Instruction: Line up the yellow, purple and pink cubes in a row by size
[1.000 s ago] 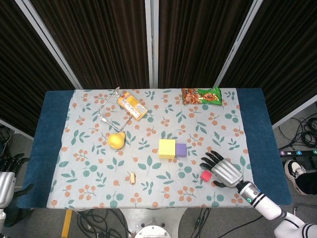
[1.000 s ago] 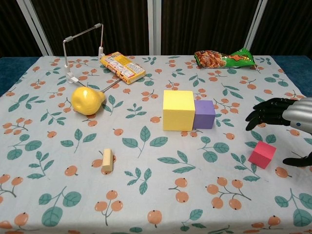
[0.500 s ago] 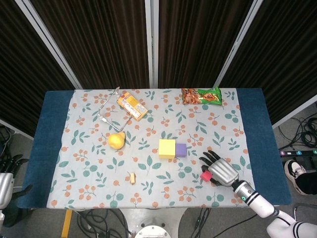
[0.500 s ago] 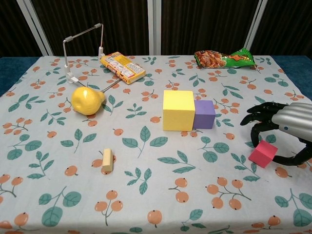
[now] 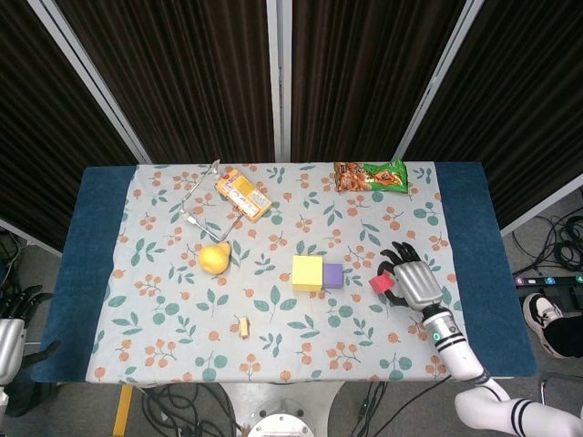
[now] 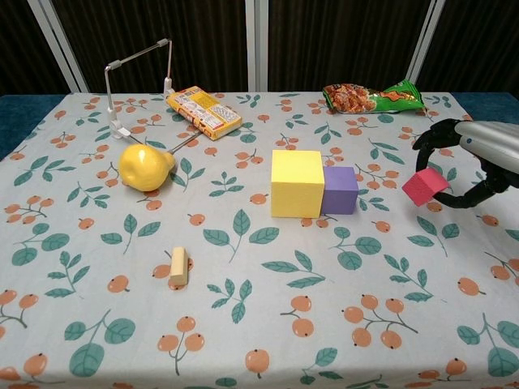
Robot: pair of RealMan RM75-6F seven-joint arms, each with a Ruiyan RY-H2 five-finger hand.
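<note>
From overhead, the right hand (image 5: 414,282) has its fingers curled around the pink cube (image 5: 381,283), holding it to the right of the purple cube (image 5: 333,275), which touches the yellow cube (image 5: 307,272) on the floral tablecloth (image 5: 164,319); the left hand (image 5: 11,328) sits off the table's left edge, its fingers too small to judge. At chest level, the pink cube (image 6: 423,187) is tilted and lifted clear of the cloth in the right hand (image 6: 478,158), well apart from the purple cube (image 6: 340,190).

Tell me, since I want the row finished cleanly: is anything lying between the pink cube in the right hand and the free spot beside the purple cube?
Nothing visible does. The right hand holds the pink cube above the tablecloth, right of the purple cube, and only bare cloth shows between them in both views.
</note>
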